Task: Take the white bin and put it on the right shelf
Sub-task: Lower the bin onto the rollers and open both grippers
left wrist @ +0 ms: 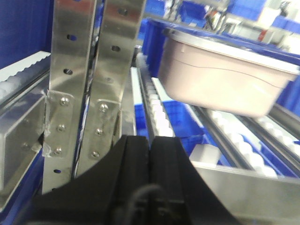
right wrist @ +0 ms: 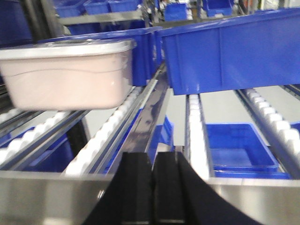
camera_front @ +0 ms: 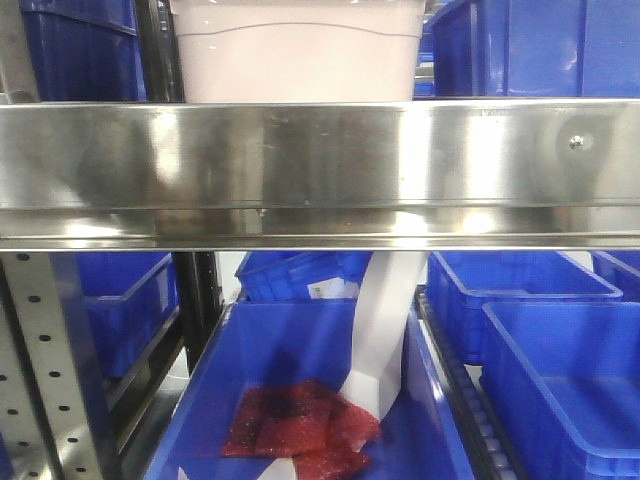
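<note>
From the left wrist I see my left gripper (left wrist: pixel 151 154) with its two black fingers (left wrist: pixel 131 159) pressed together, nothing between them. The white bin (left wrist: pixel 220 77) sits ahead of those fingers and off to their right, well apart from them, resting on the white rollers (left wrist: pixel 161 119) of the shelf (left wrist: pixel 243 176). Two perforated steel uprights (left wrist: pixel 110 84) stand just ahead and to the left of the fingers.

My right gripper (right wrist: pixel 153 173) is likewise closed and empty. From there the bin lies ahead and to the left, clear of the fingertips, with a blue crate (right wrist: pixel 234 51) ahead and to the right on the same roller level.

In the front view the bin stands behind the wide steel rail (camera_front: pixel 320 165); below it a blue crate holds a red mesh bag (camera_front: pixel 300 420).
</note>
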Controlling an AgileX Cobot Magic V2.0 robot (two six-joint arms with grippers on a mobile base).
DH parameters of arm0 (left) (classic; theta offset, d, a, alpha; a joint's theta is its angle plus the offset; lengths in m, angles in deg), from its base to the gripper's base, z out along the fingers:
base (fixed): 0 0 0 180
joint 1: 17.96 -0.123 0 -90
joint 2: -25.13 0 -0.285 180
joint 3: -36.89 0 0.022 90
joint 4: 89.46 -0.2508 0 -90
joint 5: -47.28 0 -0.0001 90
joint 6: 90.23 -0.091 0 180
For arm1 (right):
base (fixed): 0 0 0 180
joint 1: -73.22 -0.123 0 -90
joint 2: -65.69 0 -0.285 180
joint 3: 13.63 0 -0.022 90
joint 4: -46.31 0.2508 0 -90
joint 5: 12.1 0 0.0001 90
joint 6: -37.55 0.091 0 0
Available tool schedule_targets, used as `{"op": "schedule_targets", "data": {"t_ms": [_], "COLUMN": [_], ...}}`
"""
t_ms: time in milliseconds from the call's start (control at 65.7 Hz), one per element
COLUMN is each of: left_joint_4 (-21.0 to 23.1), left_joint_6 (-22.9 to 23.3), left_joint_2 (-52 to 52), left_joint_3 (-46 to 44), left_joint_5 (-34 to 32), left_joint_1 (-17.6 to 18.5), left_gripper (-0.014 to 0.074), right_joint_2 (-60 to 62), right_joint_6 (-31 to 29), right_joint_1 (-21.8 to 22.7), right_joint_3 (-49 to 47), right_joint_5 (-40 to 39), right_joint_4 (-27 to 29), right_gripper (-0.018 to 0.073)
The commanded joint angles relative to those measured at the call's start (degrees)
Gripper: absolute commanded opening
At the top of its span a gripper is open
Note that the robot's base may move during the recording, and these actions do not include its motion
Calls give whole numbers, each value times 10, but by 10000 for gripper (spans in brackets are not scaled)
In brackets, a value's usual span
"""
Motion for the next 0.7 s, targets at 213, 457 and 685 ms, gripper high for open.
{"op": "schedule_targets", "data": {"t_ms": [213,457,685], "left_joint_4": [1,6,6], "left_joint_6": [0,0,0], "left_joint_2": [141,147,147], "left_joint_3": [2,2,2], "left_joint_5": [54,54,54], "left_joint_1": [4,4,4], "left_gripper": [-118,-118,-118], "right_joint_2": [196,216,216], "right_joint_6": [-8,-8,-8], "right_joint_1": [1,1,1], "right_joint_3": [49,49,49], "right_joint_5": [41,45,45], "right_joint_4": [8,8,8], "right_gripper": [56,56,56]}}
